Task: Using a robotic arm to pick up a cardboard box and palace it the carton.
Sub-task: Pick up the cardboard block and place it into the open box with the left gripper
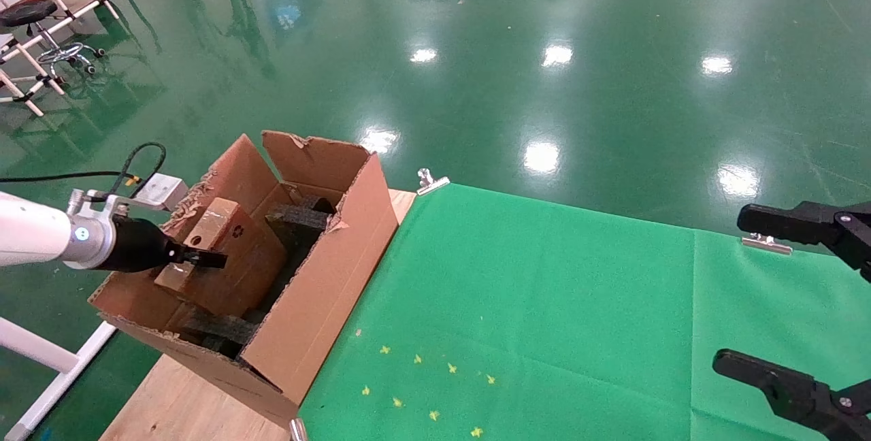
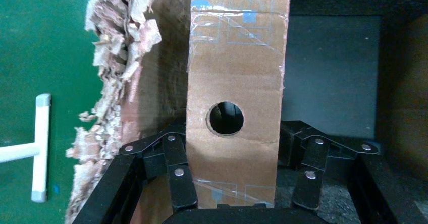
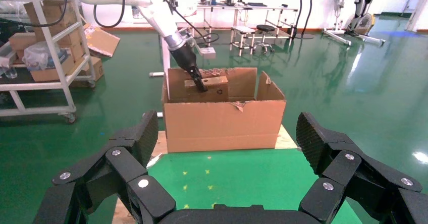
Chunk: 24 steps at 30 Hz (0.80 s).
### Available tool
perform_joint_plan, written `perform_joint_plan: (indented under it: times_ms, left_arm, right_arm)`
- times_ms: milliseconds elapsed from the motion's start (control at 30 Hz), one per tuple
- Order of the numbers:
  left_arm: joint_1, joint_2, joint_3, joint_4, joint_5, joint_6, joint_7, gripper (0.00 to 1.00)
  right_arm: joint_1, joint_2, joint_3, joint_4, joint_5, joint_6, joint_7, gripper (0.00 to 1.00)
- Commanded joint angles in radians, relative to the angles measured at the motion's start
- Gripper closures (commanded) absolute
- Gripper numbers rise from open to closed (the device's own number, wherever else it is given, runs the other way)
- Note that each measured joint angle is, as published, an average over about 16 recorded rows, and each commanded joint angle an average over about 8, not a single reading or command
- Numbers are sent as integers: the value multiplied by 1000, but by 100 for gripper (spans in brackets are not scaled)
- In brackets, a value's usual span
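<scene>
The robotic arm [image 1: 41, 237] reaches in from nine o'clock in the head view, its left gripper [image 1: 201, 258] inside the carton [image 1: 326, 278], which stands at the eight-o'clock corner of the table [image 1: 184, 407] beside the green cloth [image 1: 544, 318]. The cardboard box [image 1: 224, 237] is within the carton, tilted, with its round hole and recycling mark facing up; black foam pieces [image 1: 299, 220] lie just beside it toward the carton's far end and more foam shows below it. In the left wrist view the left gripper [image 2: 229, 181] has its fingers [image 2: 176, 176] closed narrow against both sides of the cardboard box [image 2: 234, 82] — the taped brown face with the hole fills the space between them, and the torn, shredded flap [image 2: 113, 82] of the carton stands right alongside. From the right wrist view the same scene appears farther off: the arm's gripper sits on the cardboard box [image 3: 212, 85] above the carton [image 3: 222, 123] wall. The right gripper [image 1: 803, 305] hangs at three o'clock over the cloth's edge, well apart from the carton, its jaws spread wide and holding nothing — the right wrist view shows both fingers [image 3: 323, 148] far apart. Two metal clips [image 1: 430, 181] pin the cloth's far edge.
</scene>
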<state>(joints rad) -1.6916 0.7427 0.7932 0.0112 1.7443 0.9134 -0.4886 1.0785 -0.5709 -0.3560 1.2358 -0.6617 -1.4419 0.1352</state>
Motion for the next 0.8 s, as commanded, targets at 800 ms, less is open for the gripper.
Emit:
perform_joint_plan:
  times_ms: [800]
  left_arm:
    - [131, 64, -24, -3, -34, -164, -19, 100]
  right_arm:
    - [0, 0, 0, 0, 0, 0, 0, 0]
